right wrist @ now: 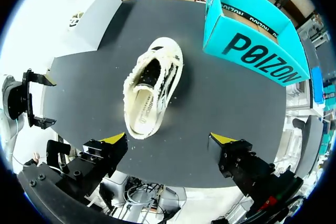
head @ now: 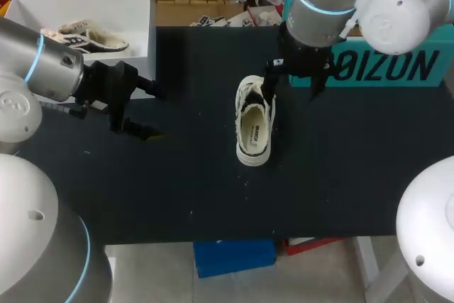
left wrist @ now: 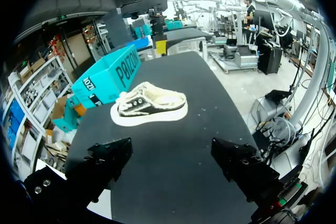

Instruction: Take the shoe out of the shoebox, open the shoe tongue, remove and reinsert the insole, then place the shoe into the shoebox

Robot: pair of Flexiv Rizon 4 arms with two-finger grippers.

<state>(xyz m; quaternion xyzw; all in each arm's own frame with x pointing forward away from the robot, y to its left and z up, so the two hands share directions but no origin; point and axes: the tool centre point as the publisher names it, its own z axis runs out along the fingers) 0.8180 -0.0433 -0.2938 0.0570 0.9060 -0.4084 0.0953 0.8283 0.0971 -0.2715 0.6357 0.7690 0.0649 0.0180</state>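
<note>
A black bench [head: 340, 175] fills most of the view from above, its top dark and matte. At its far left corner stands a white bin [head: 142, 26], open on top. A pale sneaker [head: 85, 37] with dark stripes lies inside it. A few pale specks [head: 190, 211] dot the bench's near half.

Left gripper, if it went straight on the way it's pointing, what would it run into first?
Probably the shoe, which lies on the black table straight ahead of the open left gripper, with nothing between them. Height is hard to judge, so it might pass just above the shoe.
</note>
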